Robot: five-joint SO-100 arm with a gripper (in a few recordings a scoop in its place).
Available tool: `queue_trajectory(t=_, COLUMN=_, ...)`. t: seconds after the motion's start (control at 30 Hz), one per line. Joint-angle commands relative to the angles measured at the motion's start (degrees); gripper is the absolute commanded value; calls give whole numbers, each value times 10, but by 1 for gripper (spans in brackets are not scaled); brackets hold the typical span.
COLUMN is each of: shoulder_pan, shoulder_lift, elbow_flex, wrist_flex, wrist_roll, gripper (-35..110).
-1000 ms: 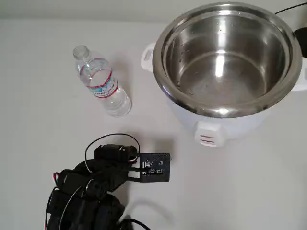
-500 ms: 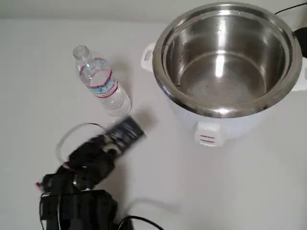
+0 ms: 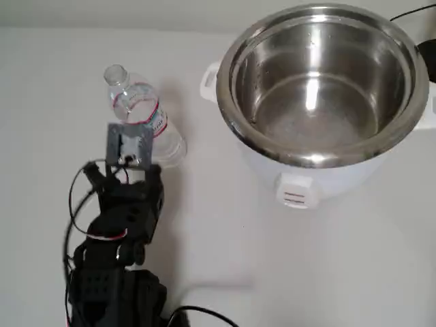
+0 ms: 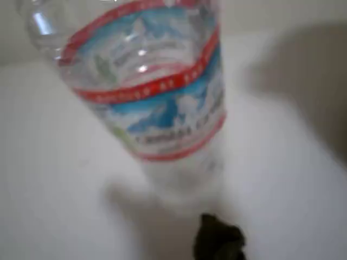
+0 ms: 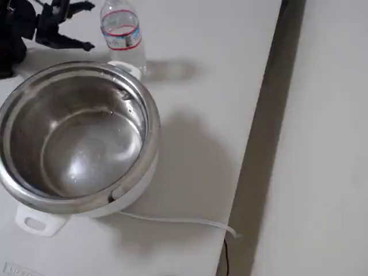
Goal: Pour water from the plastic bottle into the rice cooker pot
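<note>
One hand [image 5: 73,26] is seen just beside the bottle [image 3: 144,122], its fingers spread wide and nothing gripped. The bottle is stood upright on the desk [image 3: 340,266], uncapped, left of the pot [image 3: 320,82] in the overhead view.

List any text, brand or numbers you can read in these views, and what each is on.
Plastic bottle label: dark print below the blue band, too blurred to read in the wrist view, too small in the overhead view.
Rice cooker pot front switch: red marks, no legible text.
No other text or numbers can be read.
</note>
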Motion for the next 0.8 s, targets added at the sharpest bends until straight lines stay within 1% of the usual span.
queue_trajectory(t=0.0, shoulder_pan=33, shoulder_lift=-251, elbow_flex=-25, wrist_flex=-299, wrist_roll=-46, gripper=56)
queue_trajectory(t=0.1, shoulder_pan=41, shoulder_lift=-375, elbow_flex=-85, wrist_flex=-354, wrist_roll=-45, gripper=56)
queue_trajectory(t=0.23, shoulder_pan=53, shoulder_lift=-560, elbow_flex=-162, wrist_flex=-500, wrist_roll=-45, gripper=56)
queue_trajectory(t=0.3, shoulder_pan=58, shoulder_lift=-621, elbow_flex=-200, wrist_flex=-530, wrist_roll=-45, gripper=56)
queue_trajectory(t=0.43, shoulder_pan=68, shoulder_lift=-742, elbow_flex=-262, wrist_flex=-624, wrist_roll=-47, gripper=56)
queue_trajectory(t=0.53, shoulder_pan=69, shoulder_lift=-805, elbow_flex=-281, wrist_flex=-671, wrist_roll=-47, gripper=56)
queue_trajectory(t=0.6, shoulder_pan=69, shoulder_lift=-860, elbow_flex=-287, wrist_flex=-736, wrist_roll=-51, gripper=56)
queue_trajectory(t=0.7, shoulder_pan=69, shoulder_lift=-940, elbow_flex=-301, wrist_flex=-809, wrist_roll=-54, gripper=49)
queue_trajectory(t=0.73, shoulder_pan=69, shoulder_lift=-959, elbow_flex=-306, wrist_flex=-824, wrist_roll=-54, gripper=45)
queue_trajectory(t=0.77, shoulder_pan=69, shoulder_lift=-976, elbow_flex=-309, wrist_flex=-841, wrist_roll=-49, gripper=37)
